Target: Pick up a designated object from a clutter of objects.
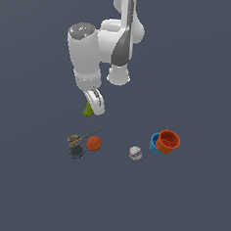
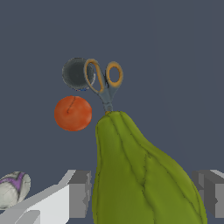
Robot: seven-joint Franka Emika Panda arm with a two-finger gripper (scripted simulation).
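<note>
The hand (image 1: 93, 106) hangs in the air above the worktop (image 1: 189, 206), closed on the green pear (image 1: 88, 110), which it holds clear of the surface. In the wrist view the pear (image 2: 140, 175) fills the gap between the two grey fingers (image 2: 78, 192), its narrow end pointing away from the camera and its skin ridged and lumpy; each finger sits against a flank of the fruit, so the hand is only partly closed, stopped by the pear's width. In the exterior view only a small green tip of the pear shows below the white fingertip cover. Taking the orange ball (image 1: 94, 144) as landmark: the pear is above it and slightly toward the exterior view's left, well off the worktop. Just beside the ball, on the exterior view's left, lie scissors with orange handles (image 1: 76, 139) and a dark round disc (image 1: 77, 151), the scissors' blades running up past the ball. In the wrist view the scissors (image 2: 105, 81) overlap the disc (image 2: 76, 73), with the ball (image 2: 73, 113) near them. A white and purple ball (image 1: 135, 153) rests well to the exterior view's right of the orange ball, and further right sits an orange cup (image 1: 168, 141) nested against a blue cup (image 1: 155, 145).
</note>
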